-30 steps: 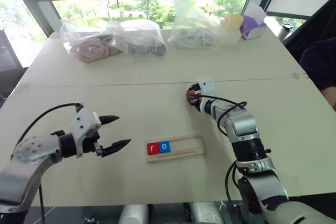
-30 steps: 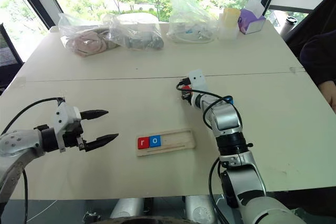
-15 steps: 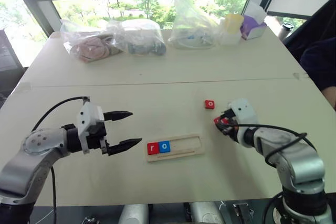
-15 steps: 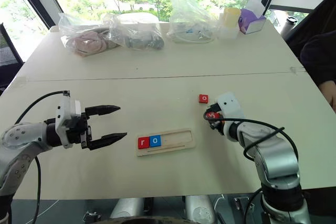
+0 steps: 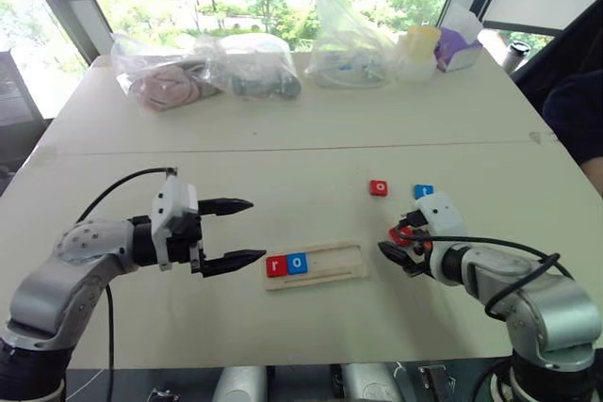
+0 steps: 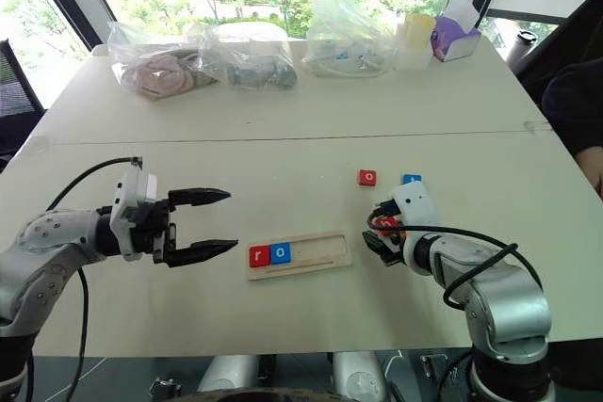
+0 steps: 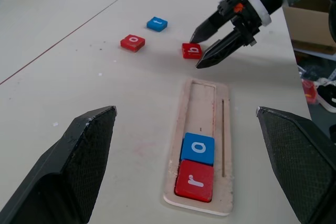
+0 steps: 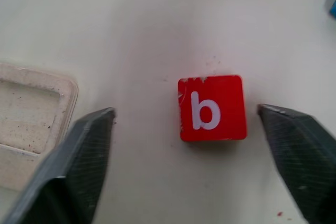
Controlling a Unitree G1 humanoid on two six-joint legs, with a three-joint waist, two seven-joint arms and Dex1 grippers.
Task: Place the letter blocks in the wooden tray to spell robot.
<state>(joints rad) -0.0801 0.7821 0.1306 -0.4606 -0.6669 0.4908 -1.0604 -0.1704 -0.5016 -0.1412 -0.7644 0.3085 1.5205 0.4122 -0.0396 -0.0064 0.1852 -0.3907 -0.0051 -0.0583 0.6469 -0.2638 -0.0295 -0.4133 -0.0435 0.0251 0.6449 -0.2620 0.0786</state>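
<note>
The red "b" block (image 8: 212, 108) lies flat on the table (image 5: 283, 138) between the spread fingers of the right gripper (image 7: 212, 42) — released, just beside the wooden tray (image 5: 315, 265), whose left end holds red "r" (image 7: 195, 180) and blue "o" (image 7: 198, 148). Red "o" (image 5: 378, 187) and blue "t" (image 5: 423, 191) lie beyond. The left gripper (image 5: 240, 231) hovers, jaws wide, empty.

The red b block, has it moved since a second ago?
Yes. The red b block was up in the right gripper farther out on the table; now it lies on the table beside the wooden tray's empty end, between open fingers.
</note>
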